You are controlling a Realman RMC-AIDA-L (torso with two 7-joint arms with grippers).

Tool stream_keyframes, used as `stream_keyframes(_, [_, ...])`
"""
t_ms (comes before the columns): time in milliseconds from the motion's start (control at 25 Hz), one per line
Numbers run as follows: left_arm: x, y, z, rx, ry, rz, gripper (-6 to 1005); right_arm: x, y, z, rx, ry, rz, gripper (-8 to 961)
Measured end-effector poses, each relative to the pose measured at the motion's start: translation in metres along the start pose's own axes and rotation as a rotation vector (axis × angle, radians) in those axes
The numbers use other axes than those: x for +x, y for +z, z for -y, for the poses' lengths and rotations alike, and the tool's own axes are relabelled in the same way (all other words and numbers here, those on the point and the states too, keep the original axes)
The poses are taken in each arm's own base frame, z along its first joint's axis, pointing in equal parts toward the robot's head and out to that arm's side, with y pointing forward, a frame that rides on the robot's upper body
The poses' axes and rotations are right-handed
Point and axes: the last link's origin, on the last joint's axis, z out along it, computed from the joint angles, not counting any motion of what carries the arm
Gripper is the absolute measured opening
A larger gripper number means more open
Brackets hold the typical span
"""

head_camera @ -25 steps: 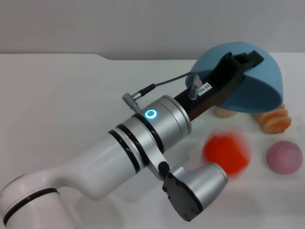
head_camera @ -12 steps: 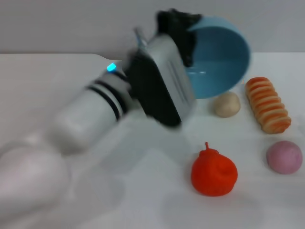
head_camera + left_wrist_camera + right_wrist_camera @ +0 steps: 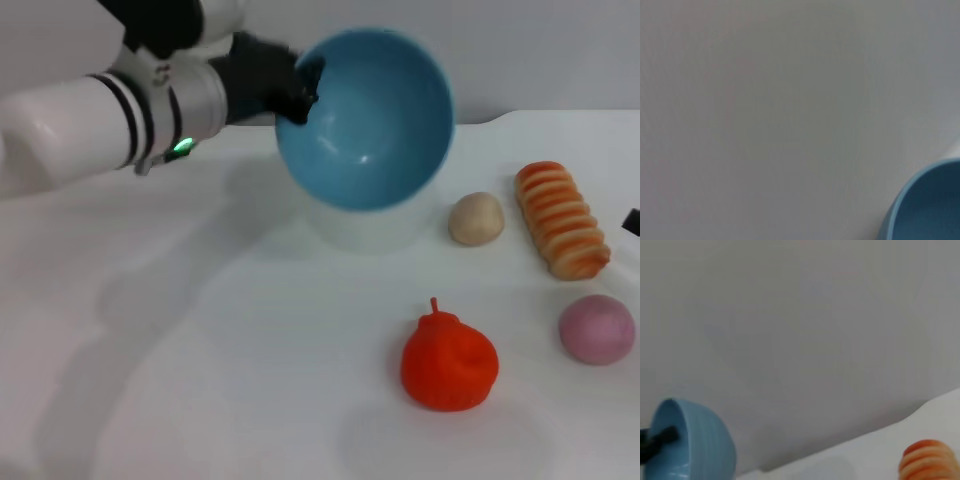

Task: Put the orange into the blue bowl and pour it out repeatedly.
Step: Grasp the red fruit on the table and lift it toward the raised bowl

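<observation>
The orange (image 3: 449, 361) lies on the white table near the front, right of centre. My left gripper (image 3: 300, 90) is shut on the rim of the blue bowl (image 3: 366, 118) and holds it in the air at the back, tilted on its side with the empty inside facing the front. The bowl's rim shows in the left wrist view (image 3: 927, 205), and the bowl shows in the right wrist view (image 3: 690, 442). My right gripper is only a dark tip at the head view's right edge (image 3: 631, 221).
A beige ball (image 3: 476, 218), a striped bread-like toy (image 3: 561, 218) and a pink ball (image 3: 596, 328) lie to the right on the table (image 3: 200, 350). The bread toy also shows in the right wrist view (image 3: 928, 457). A grey wall stands behind.
The orange rolled out and came to rest on the table. My left arm swung down and to the left, lowering the tipped bowl and turning its inside toward the front.
</observation>
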Motion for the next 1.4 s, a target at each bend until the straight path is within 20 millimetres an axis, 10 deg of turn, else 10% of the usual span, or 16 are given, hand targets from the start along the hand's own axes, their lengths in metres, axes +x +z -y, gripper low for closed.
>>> stream_keyframes(240, [-0.025, 0.01, 0.008, -0.044, -0.087, 0.279, -2, -0.012, 0.027, -0.014, -0.085, 0.006, -0.261, 664])
stream_keyframes(840, [-0.023, 0.021, 0.01, 0.057, -0.077, 0.299, -2, 0.022, 0.102, -0.052, -0.11, -0.03, -0.697, 655])
stream_keyframes(1400, [-0.021, 0.023, 0.011, 0.069, -0.072, 0.287, -2, 0.04, 0.116, -0.066, -0.156, -0.056, -0.785, 646])
